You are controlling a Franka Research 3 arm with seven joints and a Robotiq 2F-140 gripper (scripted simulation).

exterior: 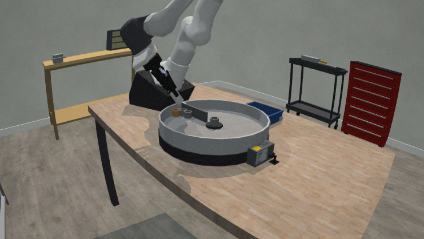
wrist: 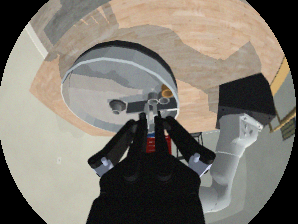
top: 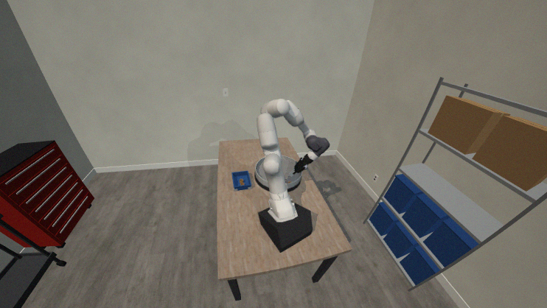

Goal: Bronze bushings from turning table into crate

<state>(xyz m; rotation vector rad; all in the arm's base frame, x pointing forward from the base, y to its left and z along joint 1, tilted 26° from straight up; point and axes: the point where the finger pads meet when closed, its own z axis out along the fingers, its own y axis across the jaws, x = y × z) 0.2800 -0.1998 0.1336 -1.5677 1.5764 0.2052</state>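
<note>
The grey turning table (exterior: 214,127) stands on the wooden table, and it also shows in the wrist view (wrist: 119,92). One bronze bushing (exterior: 175,112) stands at its far left rim. Two steel bushings (exterior: 186,112) stand right beside it, against a grey divider bar (exterior: 194,111). My gripper (exterior: 178,99) is shut with nothing between the fingers. It points down over the rim just above and behind these bushings, and it also shows from above (top: 296,170). The blue crate (top: 241,177) lies left of the turning table with a bronze bushing (top: 242,182) inside.
A dark hub (exterior: 214,122) sits at the turning table's centre. A grey control box (exterior: 260,152) is fixed at its front. My black base (top: 284,225) stands on the table. A steel shelf rack (top: 459,180) and a red tool cabinet (top: 37,191) stand apart from the table.
</note>
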